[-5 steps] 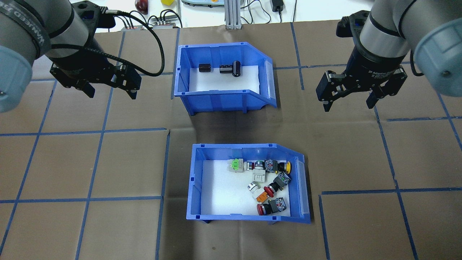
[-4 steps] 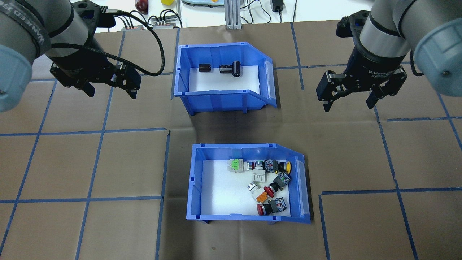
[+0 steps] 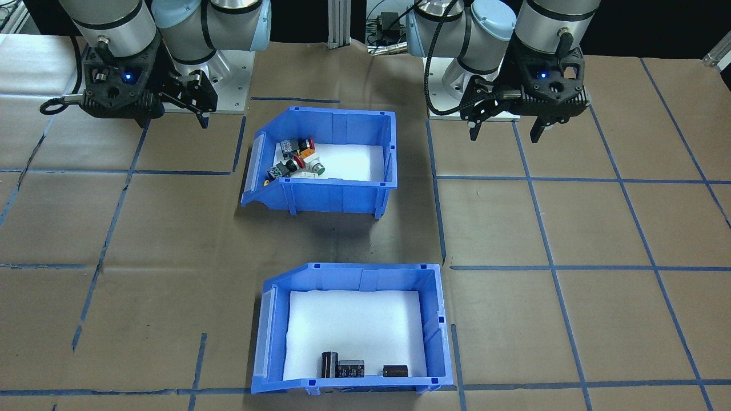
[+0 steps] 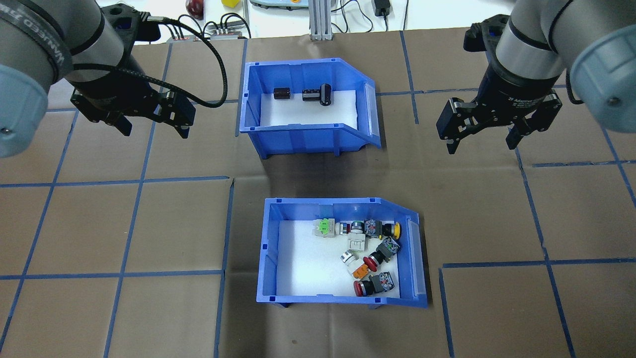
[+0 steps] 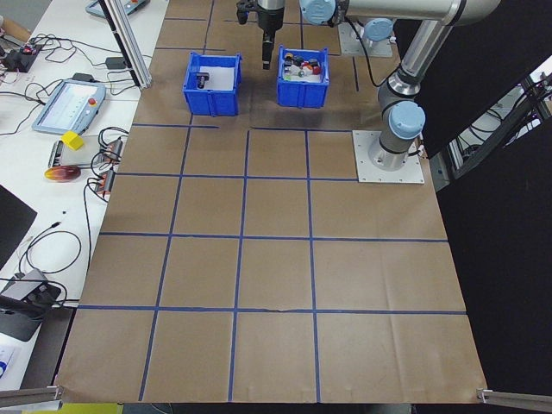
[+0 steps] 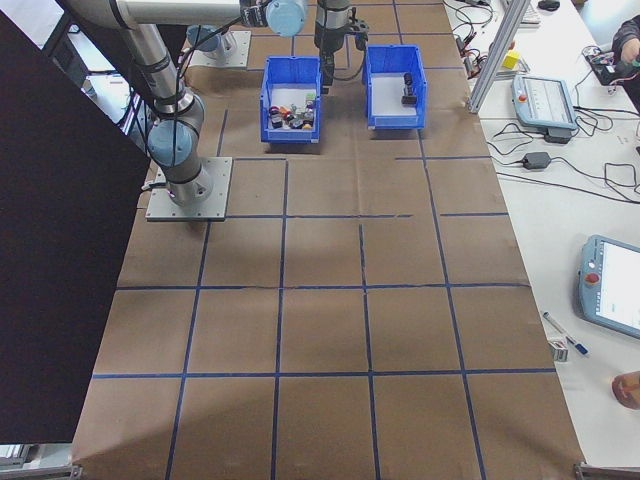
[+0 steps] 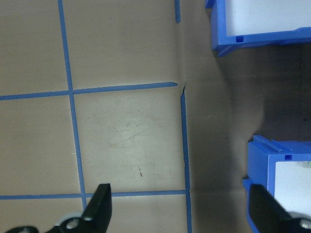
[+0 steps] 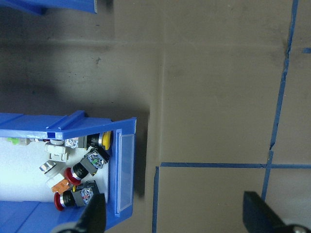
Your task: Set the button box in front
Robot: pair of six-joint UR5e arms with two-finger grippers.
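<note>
Overhead exterior shows 2 bins, button box (image 4: 343,258) nearer, left pincer (image 4: 151,127) and right pincer (image 4: 481,141) spread, empty.

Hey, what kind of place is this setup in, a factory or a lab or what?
Most likely a robotics lab or test cell: a table covered in brown paper with a blue tape grid, a side bench with teach pendants and loose cables, and blue parts bins.

Open table (image 4: 124,223) surrounds both bins (image 4: 308,107); nothing blocks access.

The button box (image 4: 268,258), a blue open-top bin with white foam liner and coloured push-button switches, sits upright between and nearer than both open-jawed grippers.
</note>
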